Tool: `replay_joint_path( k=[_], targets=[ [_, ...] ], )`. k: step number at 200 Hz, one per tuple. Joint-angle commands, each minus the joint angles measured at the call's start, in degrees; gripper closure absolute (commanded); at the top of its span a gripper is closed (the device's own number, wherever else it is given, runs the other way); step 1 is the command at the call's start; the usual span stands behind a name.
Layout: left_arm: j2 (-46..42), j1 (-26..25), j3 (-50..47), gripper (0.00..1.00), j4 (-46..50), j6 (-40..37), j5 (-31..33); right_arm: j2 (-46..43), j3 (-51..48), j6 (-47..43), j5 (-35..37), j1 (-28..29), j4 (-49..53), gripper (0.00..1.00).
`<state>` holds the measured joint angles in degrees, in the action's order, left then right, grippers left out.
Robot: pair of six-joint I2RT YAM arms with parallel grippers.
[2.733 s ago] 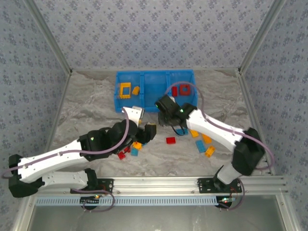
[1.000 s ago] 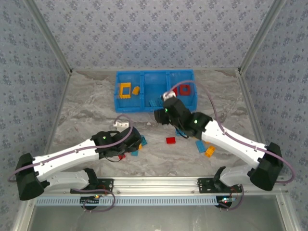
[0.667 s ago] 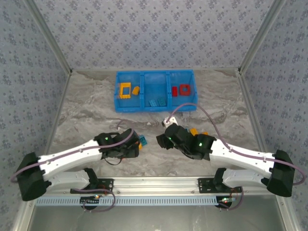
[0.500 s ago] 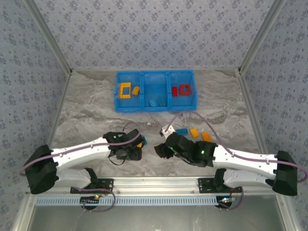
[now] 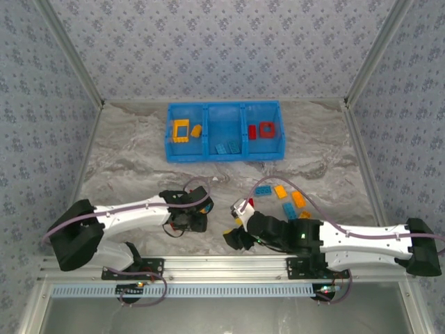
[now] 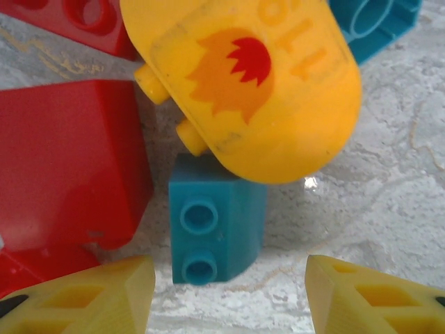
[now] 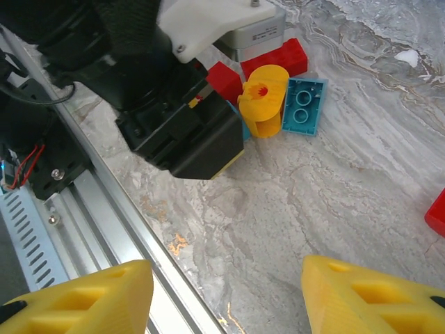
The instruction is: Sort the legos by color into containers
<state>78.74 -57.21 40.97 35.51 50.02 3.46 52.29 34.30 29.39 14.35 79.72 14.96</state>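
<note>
Down near the front rail, a small heap of legos lies under the left arm. A yellow round piece with a red flame printed on it leans over a little teal brick. A red block sits just beside that brick. A second red brick and a blue brick peek out from behind the round piece. The left jaws are spread wide. Their yellow fingers stand on either side of the teal brick's near end, touch neither side of it, and pinch nothing.

More legos lie loose to the right of centre: a flat blue piece, an orange brick just beside it, and a few more blue and orange ones nearby. The right jaws are spread too. Their fingers hang empty over the bare marbled bench, close to the aluminium rail and facing the left arm's black head.

The bin stands at the far side of the bench, well apart from both arms. Its left compartment holds a yellow frame and an orange piece. The middle one holds blue pieces, and the right one holds red pieces.
</note>
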Motion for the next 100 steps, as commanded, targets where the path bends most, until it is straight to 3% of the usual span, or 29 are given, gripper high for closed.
replay_joint_path(
  k=[1,100],
  targets=[
    [2.0,0.6,-0.3,0.41,-2.6,-1.9,0.0,-2.1,-0.9,2.1,2.2,0.5,0.4,0.39],
    [7.1,0.8,2.3,0.62,-4.3,-4.3,4.2,-4.3,-2.3,3.5,3.3,0.7,0.6,0.39]
  ],
)
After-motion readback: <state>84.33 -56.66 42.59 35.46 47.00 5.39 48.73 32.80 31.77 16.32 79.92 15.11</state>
